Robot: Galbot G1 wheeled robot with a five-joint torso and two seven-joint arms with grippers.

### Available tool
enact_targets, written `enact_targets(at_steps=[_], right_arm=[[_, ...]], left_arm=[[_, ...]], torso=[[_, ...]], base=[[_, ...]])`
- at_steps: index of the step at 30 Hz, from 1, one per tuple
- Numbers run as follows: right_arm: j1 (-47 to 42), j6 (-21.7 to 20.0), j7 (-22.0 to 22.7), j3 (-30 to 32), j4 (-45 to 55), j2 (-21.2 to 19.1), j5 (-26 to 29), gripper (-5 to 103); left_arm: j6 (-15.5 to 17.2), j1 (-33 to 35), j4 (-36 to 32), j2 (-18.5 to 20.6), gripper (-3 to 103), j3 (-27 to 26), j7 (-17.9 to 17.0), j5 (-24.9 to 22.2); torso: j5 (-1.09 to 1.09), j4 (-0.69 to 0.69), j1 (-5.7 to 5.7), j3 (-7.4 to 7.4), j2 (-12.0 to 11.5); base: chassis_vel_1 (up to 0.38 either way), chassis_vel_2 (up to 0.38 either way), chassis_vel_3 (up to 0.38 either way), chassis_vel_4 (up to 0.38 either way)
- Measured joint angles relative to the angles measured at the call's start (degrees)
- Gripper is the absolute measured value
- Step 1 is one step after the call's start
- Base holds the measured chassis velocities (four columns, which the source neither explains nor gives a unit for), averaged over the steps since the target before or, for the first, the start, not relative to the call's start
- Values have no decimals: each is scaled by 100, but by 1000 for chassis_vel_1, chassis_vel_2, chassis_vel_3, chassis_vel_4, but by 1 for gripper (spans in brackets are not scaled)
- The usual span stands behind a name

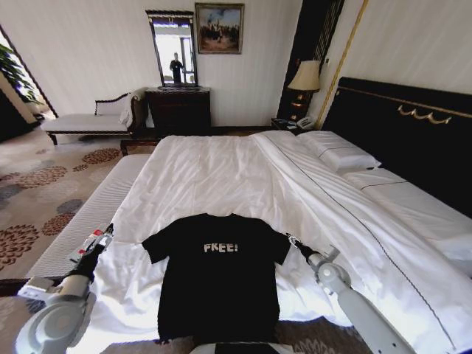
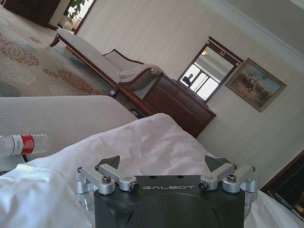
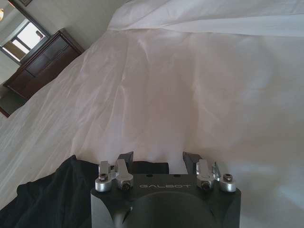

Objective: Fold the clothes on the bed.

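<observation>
The clothes, a black T-shirt (image 1: 217,287) with white "FREE!" lettering, lie spread flat, chest up, at the near side of the bed (image 1: 214,173), sleeves out to both sides. My left gripper (image 1: 104,234) hovers open over the bed's left edge, well clear of the left sleeve; in the left wrist view its open fingers (image 2: 110,163) face bare white sheet. My right gripper (image 1: 292,240) is open at the tip of the right sleeve. In the right wrist view the sleeve's black edge (image 3: 52,194) reaches in between the fingers (image 3: 126,159), close to the gripper's base.
A narrow white ribbed bench (image 1: 85,217) runs along the bed's left side, with a plastic bottle (image 2: 23,143) on it. Pillows (image 1: 343,156) and the dark headboard (image 1: 413,133) are at the right. A chaise (image 1: 88,122), dresser (image 1: 178,109) and lamp (image 1: 307,77) stand by the far wall.
</observation>
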Motion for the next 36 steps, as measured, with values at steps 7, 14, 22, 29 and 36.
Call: enact_targets(at_steps=[7, 14, 22, 29, 36], right_arm=[[-88, 32, -11, 13, 36, 10, -43, 40], [-173, 56, -18, 38, 146, 11, -72, 14], [-332, 80, -17, 85, 423, -9, -114, 0], [-357, 221, 0, 87, 615, -33, -187, 0], [-398, 388, 29, 24, 1400, -72, -79, 0]], left_arm=[[0, 28, -15, -35, 100, 11, -8, 33], [0, 48, 2, -67, 100, 28, -11, 94], [-10, 55, 57, -84, 100, 36, -18, 159], [-22, 71, -13, -95, 100, 50, -20, 131], [36, -25, -58, -24, 100, -37, -96, -43]], torso=[[0, 0, 0, 0, 0], [0, 1, 0, 0, 0], [0, 0, 0, 0, 0], [-1, 0, 0, 0, 0], [-1, 0, 0, 0, 0]], base=[[0, 0, 0, 0], [0, 0, 0, 0], [0, 0, 0, 0], [0, 0, 0, 0], [0, 0, 0, 0]])
